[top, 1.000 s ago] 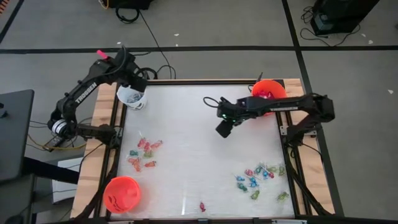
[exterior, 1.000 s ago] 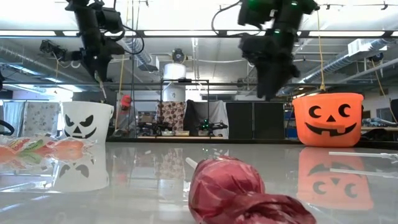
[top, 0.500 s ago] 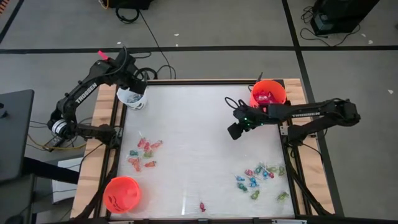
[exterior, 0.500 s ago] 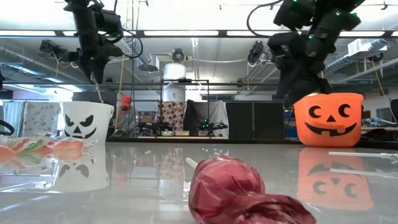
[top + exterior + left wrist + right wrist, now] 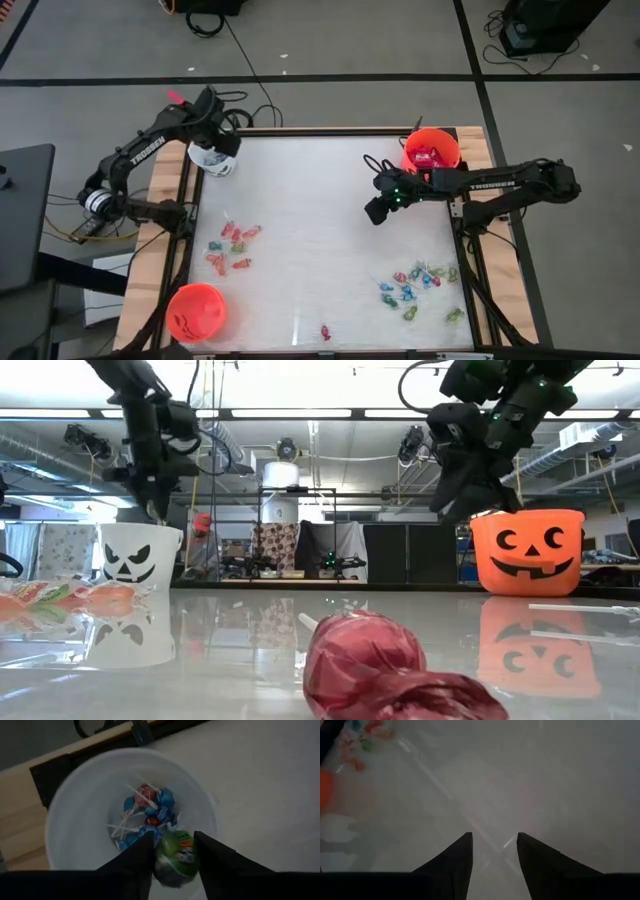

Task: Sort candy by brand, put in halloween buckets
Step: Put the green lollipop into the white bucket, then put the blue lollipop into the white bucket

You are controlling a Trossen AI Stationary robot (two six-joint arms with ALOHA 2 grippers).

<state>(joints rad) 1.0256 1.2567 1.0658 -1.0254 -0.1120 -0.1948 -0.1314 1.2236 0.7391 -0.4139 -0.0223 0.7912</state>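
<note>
While the left gripper point(image 5: 172, 865) hangs over the white round plastic jack-o'-lantern bucket point(image 5: 80, 810) at the counter's point(image 5: 310, 210) far left corner, its fingers point(image 5: 135, 857) flank a green wrapped candy point(image 5: 176, 856) above blue-wrapped lollipops point(image 5: 147, 810) inside. Whether they grip it, I cannot tell. The right gripper point(image 5: 494, 855) hovers near the orange-red plastic bucket point(image 5: 432, 150), fingers apart, holding nothing.

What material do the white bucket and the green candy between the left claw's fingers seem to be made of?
The white bucket looks like smooth, matte moulded plastic: thin, even walls and a round rim. The green candy seems wrapped in glossy printed film or foil, since it shines; what is inside stays hidden.
</note>
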